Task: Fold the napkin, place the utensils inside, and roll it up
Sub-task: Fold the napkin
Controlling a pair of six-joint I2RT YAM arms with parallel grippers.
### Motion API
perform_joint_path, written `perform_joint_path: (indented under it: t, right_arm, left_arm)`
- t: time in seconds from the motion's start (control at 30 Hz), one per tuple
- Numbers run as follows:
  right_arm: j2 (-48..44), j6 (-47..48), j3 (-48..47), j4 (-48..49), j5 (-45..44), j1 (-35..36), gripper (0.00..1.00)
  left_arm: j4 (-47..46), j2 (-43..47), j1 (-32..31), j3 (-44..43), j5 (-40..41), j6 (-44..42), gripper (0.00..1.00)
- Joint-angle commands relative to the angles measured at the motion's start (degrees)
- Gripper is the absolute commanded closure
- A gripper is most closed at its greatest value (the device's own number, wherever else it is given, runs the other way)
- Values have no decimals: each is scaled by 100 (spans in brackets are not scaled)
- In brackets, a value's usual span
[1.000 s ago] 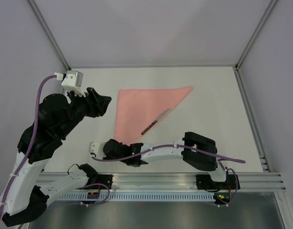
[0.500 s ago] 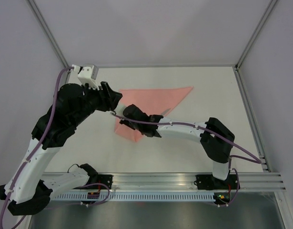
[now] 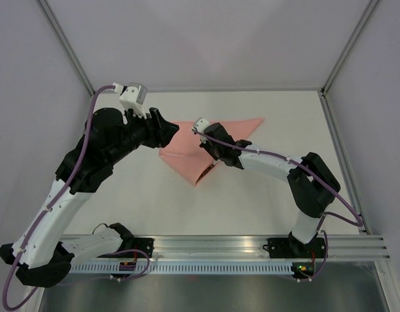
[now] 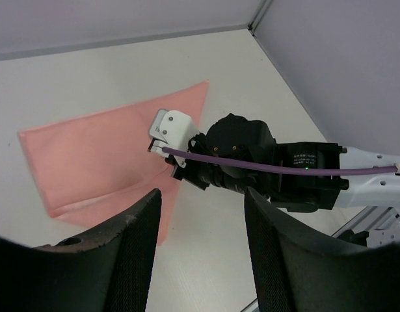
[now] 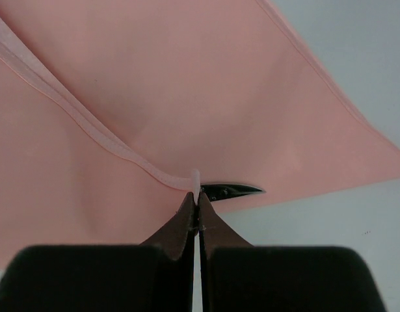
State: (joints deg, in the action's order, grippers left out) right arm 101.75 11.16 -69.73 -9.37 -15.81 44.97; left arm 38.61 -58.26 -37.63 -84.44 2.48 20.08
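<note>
The right gripper is clamping its two fingers tight together on the hemmed edge of the napkin, pinching a small lip of cloth between the fingertips. From that pinch the hem is running away up and to the left in the wrist view. Just to the right of the fingertips the dark, shiny tip of a knife blade is poking out from under the pink cloth.

The left gripper is hanging with its jaws well apart, gripping nothing and touching nothing. It is hovering over the napkin's left corner, near the right gripper.

The napkin is lying as a triangle on the far middle part of the white table, its long edge toward the back wall and its point toward the arms' bases.
</note>
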Motion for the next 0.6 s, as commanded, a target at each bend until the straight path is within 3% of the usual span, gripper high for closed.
perform_joint_path:
  t: [0.0, 0.57]
  right_arm:
    - [-235, 44, 179, 5, -9, -155, 100]
    - [134, 150, 390, 383, 87, -682, 99]
  left_arm:
    - [-301, -80, 10, 51, -222, -144, 41]
    - [-416, -238, 10, 271, -389, -100, 41]
